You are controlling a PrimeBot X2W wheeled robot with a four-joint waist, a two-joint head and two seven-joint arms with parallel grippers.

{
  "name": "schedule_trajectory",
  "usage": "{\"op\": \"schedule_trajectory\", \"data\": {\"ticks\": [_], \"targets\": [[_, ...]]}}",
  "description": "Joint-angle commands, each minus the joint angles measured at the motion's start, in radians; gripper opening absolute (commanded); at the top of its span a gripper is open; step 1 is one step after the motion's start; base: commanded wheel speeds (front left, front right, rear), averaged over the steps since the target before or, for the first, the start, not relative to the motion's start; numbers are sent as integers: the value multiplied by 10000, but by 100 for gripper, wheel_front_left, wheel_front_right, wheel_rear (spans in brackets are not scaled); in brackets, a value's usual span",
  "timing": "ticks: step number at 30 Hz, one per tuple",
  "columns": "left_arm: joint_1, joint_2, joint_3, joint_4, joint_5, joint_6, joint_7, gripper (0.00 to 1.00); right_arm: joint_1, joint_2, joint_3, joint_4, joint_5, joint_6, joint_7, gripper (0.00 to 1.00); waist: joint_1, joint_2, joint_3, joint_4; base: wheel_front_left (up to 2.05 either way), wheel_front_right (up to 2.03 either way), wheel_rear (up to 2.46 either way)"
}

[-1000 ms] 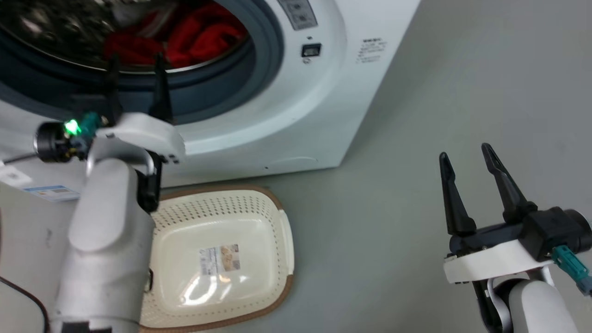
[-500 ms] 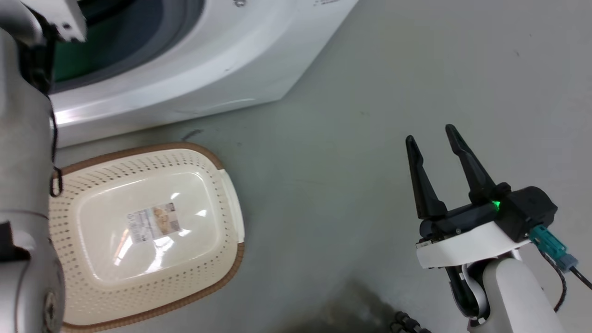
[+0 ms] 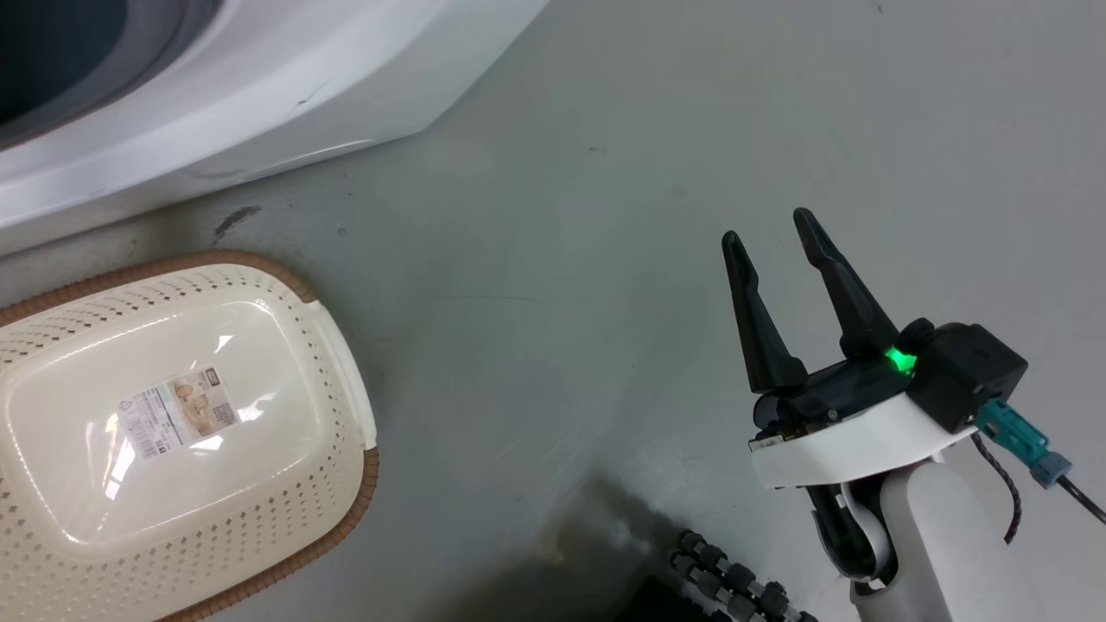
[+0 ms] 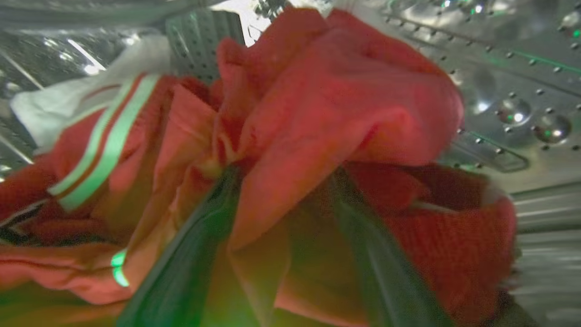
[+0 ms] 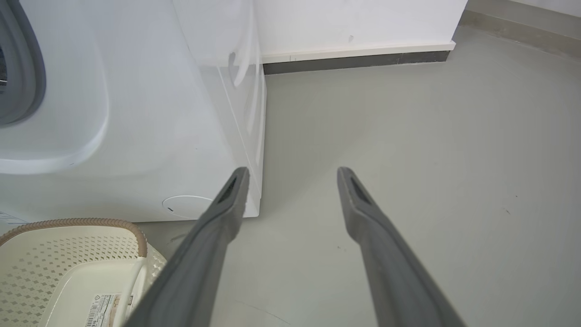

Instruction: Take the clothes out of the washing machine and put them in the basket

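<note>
The clothes (image 4: 317,113) lie inside the washing machine's steel drum (image 4: 522,68), a heap of red cloth close up in my left wrist view. On the left of that heap a red jersey (image 4: 104,145) shows its pale stripe trim and a white panel; to its right a plain red garment bulges up. My left gripper (image 4: 284,177) is pushed into this heap, its two dark fingers (image 4: 181,272) blurred and spread apart. A fold of the plain red cloth sits between them, and the tips are sunk in the fabric without pinching together.

In the head view, the basket (image 3: 341,527) sits on the grey floor (image 3: 605,173) at the lower left. It is cream with a brown rim, and a label sticker (image 3: 177,411) lies on its bottom. The washing machine (image 3: 302,95) rises just behind it, white, with a strip of grey door ring in the top left corner. A dark scuff (image 3: 235,218) marks the floor between machine and basket.

Well apart to the right, my right gripper (image 3: 768,226) hangs over bare floor, fingers wide and holding nothing. A green light (image 3: 899,358) glows at its base. A black ribbed cable (image 3: 734,579) lies at the bottom edge beside it.
</note>
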Motion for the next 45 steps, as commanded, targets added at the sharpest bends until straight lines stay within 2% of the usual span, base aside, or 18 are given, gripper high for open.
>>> {"op": "schedule_trajectory", "data": {"ticks": [1, 2, 3, 4, 8, 14, 18, 25, 29, 34, 40, 45], "targets": [[0, -150, -33, 312, -64, 91, 519, 100, -204, 16, 48, -17, 74, -7, -38, 100, -1, 0, 70, -100, 0, 0, 0], [-35, -142, -53, 412, -68, 143, 797, 53, -211, 16, 78, -11, 102, -7, -39, 100, -1, 0, 79, -120, 0, 0, 0], [-52, -140, -39, 462, -106, 217, 977, 32, -216, 18, 123, -4, 169, -7, -39, 100, -1, 0, 84, -136, 0, 0, 0], [-94, -135, -4, 457, -158, 291, 1072, 0, -230, 16, 148, 3, 209, -7, -39, 100, -1, 0, 83, -149, 0, 0, 0], [-72, -79, -22, 233, -167, 509, 1025, 0, -278, 16, 186, 46, 282, -7, -39, 100, -1, 0, 12, -147, 0, 0, 0], [289, -43, 48, -313, -295, 703, -68, 0, -263, 16, 144, 163, 205, -7, -38, 100, -1, 0, -333, 40, 0, 0, 0], [1058, -128, 67, -741, -368, 750, -1661, 0, -197, 14, 51, 338, 37, -7, -38, 100, -1, 0, -889, 300, 0, 0, 0], [2676, -515, 179, -1112, -695, 662, -5125, 0, 123, 11, -186, 810, -390, -7, -35, 100, -1, 0, -2182, 918, 0, 0, 0], [3578, -865, 393, -1031, -1059, 516, -6490, 0, 363, 8, -370, 1077, -668, -7, -34, 100, -1, 0, -2885, 1303, 0, 0, 0], [4765, -1231, 507, -1550, -1198, 544, -6915, 0, 651, 8, -624, 1245, -1013, -7, -34, 100, -1, 0, -3669, 1806, 0, 0, 0], [6596, -1616, 880, -3394, -1241, 662, -6928, 0, 999, 8, -859, 1386, -1298, -7, -24, 100, -1, 0, -4555, 2320, 0, 0, 0], [7922, -1921, 1049, -4719, -1132, 535, -6928, 0, 1249, 8, -1050, 1331, -1495, -7, 121, 100, -1, 0, -5282, 2707, 0, 0, 0]]}}
